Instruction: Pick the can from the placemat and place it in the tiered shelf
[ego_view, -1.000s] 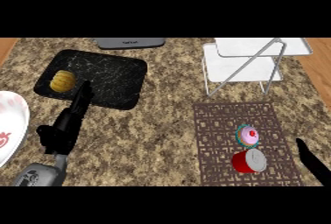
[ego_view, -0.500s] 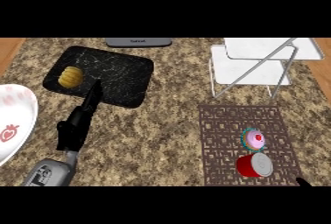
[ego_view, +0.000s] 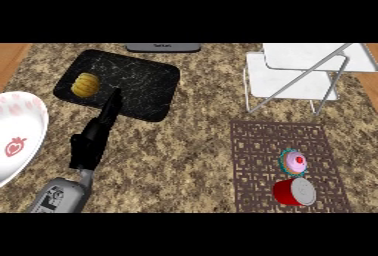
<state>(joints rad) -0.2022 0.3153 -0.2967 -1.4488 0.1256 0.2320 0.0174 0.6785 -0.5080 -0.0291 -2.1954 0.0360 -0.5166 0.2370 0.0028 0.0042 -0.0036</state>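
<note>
A red can (ego_view: 294, 192) with a pale lid stands upright on the brown patterned placemat (ego_view: 258, 150) at the lower right. Just behind it on the mat sits a pink cupcake (ego_view: 295, 162) in a teal wrapper. The white tiered shelf (ego_view: 295, 75) with grey metal legs stands at the upper right, beyond the mat. My left hand (ego_view: 96, 135) is at the left, fingers straight and pointing up toward the black tray, holding nothing. My right hand does not show in the head view.
A black speckled tray (ego_view: 140, 90) at the upper left holds a yellow ridged item (ego_view: 85, 85). A white plate (ego_view: 18, 135) with a strawberry mark lies at the left edge. A grey appliance (ego_view: 162, 47) sits at the back edge.
The view has shifted, so the tray, shelf and mat all sit further right. My right hand, seen at the lower right a second ago, has dropped out of view.
</note>
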